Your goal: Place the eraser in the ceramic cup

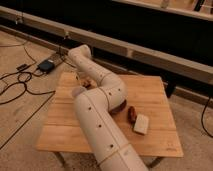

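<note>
My gripper [83, 78] reaches down at the table's back left, below the arm's wrist. It is shut, and the small reddish-brown eraser [86, 83] shows right at its tips, low over the wood. The off-white ceramic cup [77, 92] stands just in front of the gripper, a short way nearer the camera. Its right side is hidden by my forearm.
The wooden table [155, 95] carries a dark bowl [121, 107], half under my elbow. A larger reddish-brown lump [132, 113] and a pale beige block [141, 124] lie at front right. Cables and a dark box [46, 65] lie on the floor to the left.
</note>
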Available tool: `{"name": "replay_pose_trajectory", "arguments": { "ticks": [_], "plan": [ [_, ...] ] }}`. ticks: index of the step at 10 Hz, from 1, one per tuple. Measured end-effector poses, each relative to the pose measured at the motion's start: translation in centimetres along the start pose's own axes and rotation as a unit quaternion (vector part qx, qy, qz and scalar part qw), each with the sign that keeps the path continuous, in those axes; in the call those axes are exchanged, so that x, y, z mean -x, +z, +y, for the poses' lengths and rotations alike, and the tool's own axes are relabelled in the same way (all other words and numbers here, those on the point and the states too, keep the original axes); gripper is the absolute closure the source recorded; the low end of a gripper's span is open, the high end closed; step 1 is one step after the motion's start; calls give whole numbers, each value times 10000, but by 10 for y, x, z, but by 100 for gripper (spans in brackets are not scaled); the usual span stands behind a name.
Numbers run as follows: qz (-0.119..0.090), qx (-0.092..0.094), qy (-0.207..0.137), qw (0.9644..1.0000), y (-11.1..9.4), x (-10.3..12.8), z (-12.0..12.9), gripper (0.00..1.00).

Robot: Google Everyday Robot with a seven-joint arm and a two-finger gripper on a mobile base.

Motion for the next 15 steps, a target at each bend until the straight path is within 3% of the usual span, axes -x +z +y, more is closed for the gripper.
{"name": "replay_pose_trajectory", "arguments": {
  "ticks": [5, 7, 9, 13, 15],
  "plan": [
    [-374, 14, -207, 9991, -60, -2, 9, 100],
    [-529, -9, -278, 9982, -89, -21, 13, 100],
    [-680, -31, -306, 9972, -116, -56, 21, 100],
    [-852, -74, -387, 9956, -154, -121, 38, 100],
    [-900, -37, -468, 9948, -166, -141, 51, 100]
  ]
}}
